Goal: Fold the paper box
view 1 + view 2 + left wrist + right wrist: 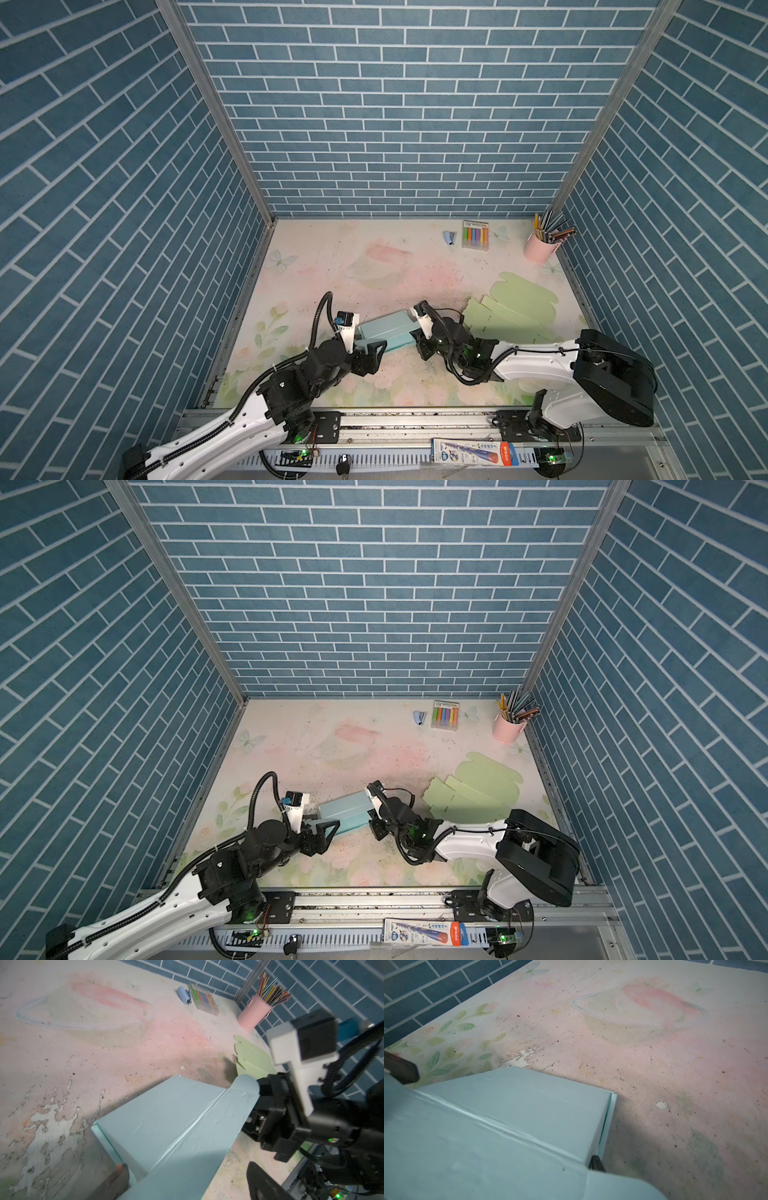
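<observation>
Top views: box between grippers

Low-centre, the paper box (386,332) is lying with open mat (332,270) above. The left gripper (368,343) is holding its fingers (122,1169) wide around the left end, clearest in the left wrist view. The right gripper (417,341) is pinching the right end.

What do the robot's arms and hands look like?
White shells with black joints on the left arm and right arm. Black ribbed cables loop alongside. The left hand and right hand are black, with white camera mounts.
</observation>
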